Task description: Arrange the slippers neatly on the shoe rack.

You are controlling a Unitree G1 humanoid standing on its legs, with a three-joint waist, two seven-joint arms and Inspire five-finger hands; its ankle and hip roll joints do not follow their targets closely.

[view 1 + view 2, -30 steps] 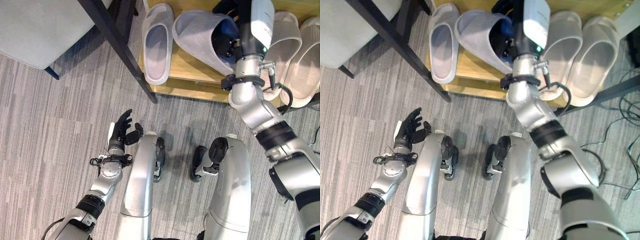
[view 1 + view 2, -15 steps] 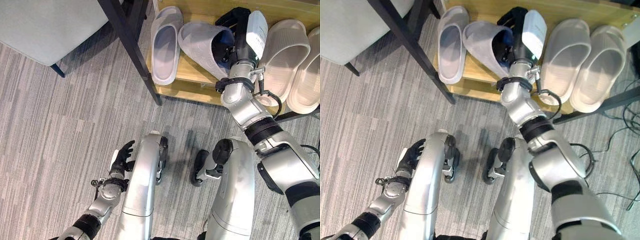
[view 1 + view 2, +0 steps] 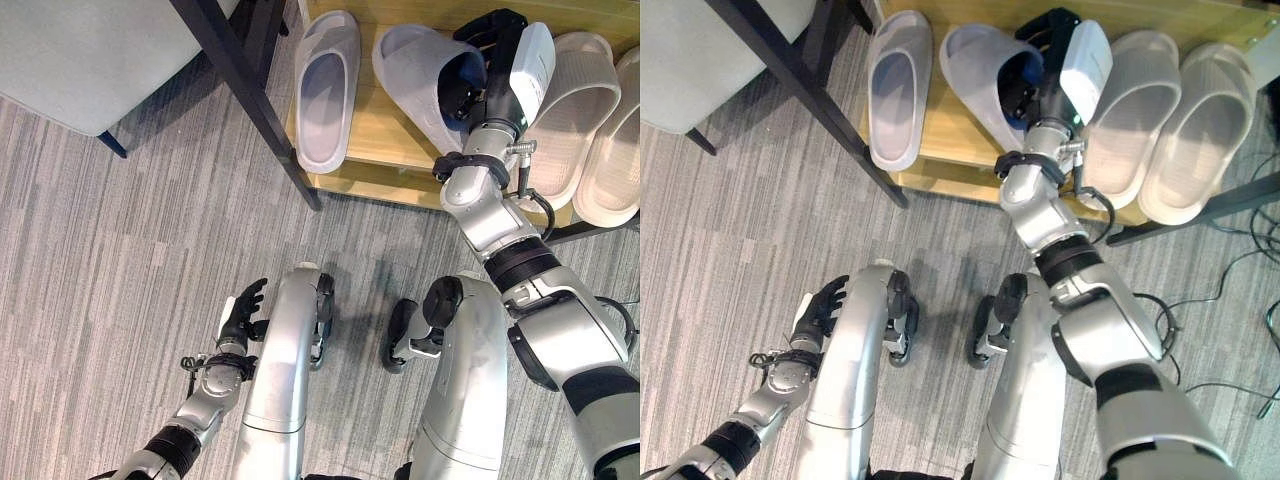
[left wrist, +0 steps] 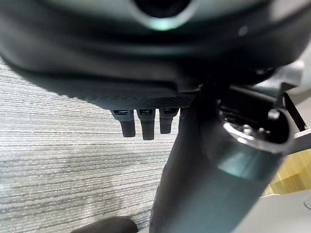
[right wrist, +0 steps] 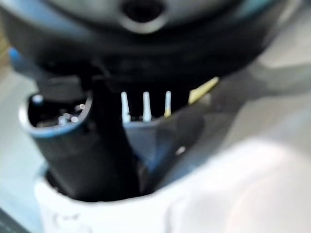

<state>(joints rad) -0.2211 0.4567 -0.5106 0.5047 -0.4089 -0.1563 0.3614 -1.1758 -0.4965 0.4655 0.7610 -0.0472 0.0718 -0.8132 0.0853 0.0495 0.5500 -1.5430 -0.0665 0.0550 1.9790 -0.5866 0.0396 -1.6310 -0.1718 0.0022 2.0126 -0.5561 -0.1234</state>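
**Grey slipper held tilted over the rack**

The grey slipper is at the wooden shoe rack, tipped up on its side with the sole facing left and its opening turned toward the right hand. The right hand's thumb reaches into that opening and its fingers lie against the slipper's outside, so the hand is gripping the slipper; in the right wrist view the dark thumb goes down into the pale shoe. The slipper's lower edge rests on or just above the rack's top board; which of the two I cannot tell.

To its left, a second grey slipper lies flat on the rack, sole down, toe toward the far side, apart from the held one. To the right of the hand, two beige slippers lie side by side, also flat, with their heels hanging a little over the rack's near edge.

A black table leg runs slantwise just left of the rack, and a pale grey chair seat is at the far left. The floor is grey striped carpet.

The left hand hangs low at the near left, over the carpet, well apart from the rack, fingers relaxed and loosely spread, holding nothing.
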